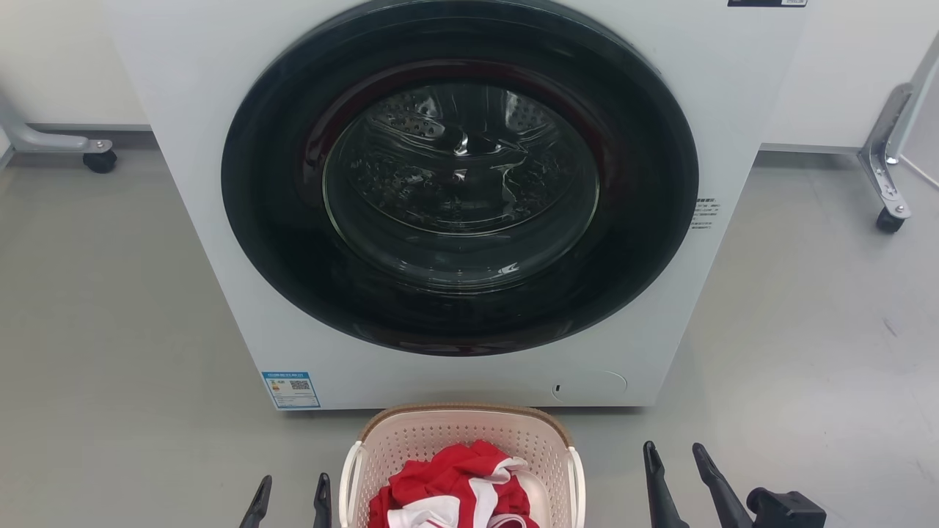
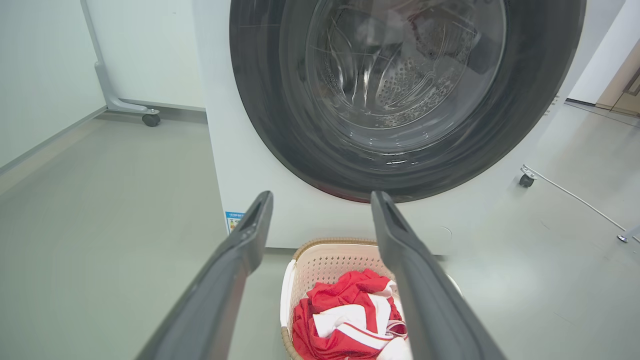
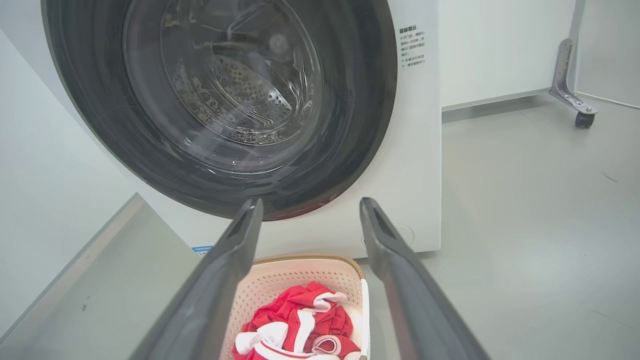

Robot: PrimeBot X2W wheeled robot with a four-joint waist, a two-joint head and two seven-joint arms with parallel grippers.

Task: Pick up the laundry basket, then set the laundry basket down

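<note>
So far nothing is lifted: the laundry basket (image 1: 440, 434) sits on the floor (image 1: 110, 352), just in front of the washing machine (image 1: 183, 147), with red and white clothes (image 1: 455, 480) inside. The left end effector (image 1: 293, 484) hangs just beside the basket's left handle, fingers spread and empty. The right end effector (image 1: 673, 451) is likewise spread and empty, a little farther from the right handle. Pick-up and set-down are both yet to be done, I judge. Open floor lies on either side; ahead, the machine's front blocks forward travel, so a straight upward lift looks safest.
</note>
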